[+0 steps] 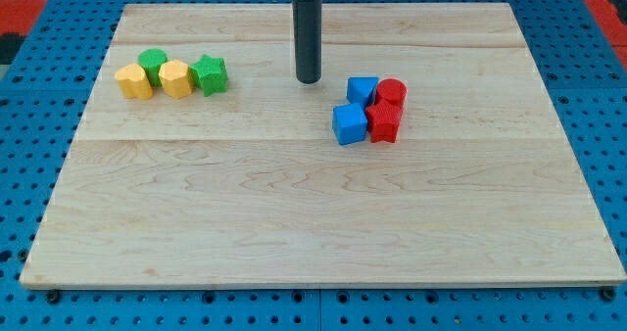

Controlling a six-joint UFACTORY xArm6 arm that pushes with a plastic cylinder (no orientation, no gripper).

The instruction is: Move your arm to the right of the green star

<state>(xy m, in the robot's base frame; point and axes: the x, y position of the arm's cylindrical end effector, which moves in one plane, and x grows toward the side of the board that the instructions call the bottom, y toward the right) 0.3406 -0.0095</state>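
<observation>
Handless dark rod: my tip [309,80] on smooth wood, right of green star [210,74].

My tip [309,79] stands on the wooden board [294,223] between two groups of blocks. Toward the view's left, a bare lane separates it from the green star [210,74], which touches a yellow block [175,78]; a green round block [152,63] and a second yellow block [134,81] close that row further left. Toward the view's right, a narrower gap lies before the blue block [362,90], packed against a second blue block [349,124], a red round block [392,91] and a red block [384,121]. The board's lower half lies open.
</observation>
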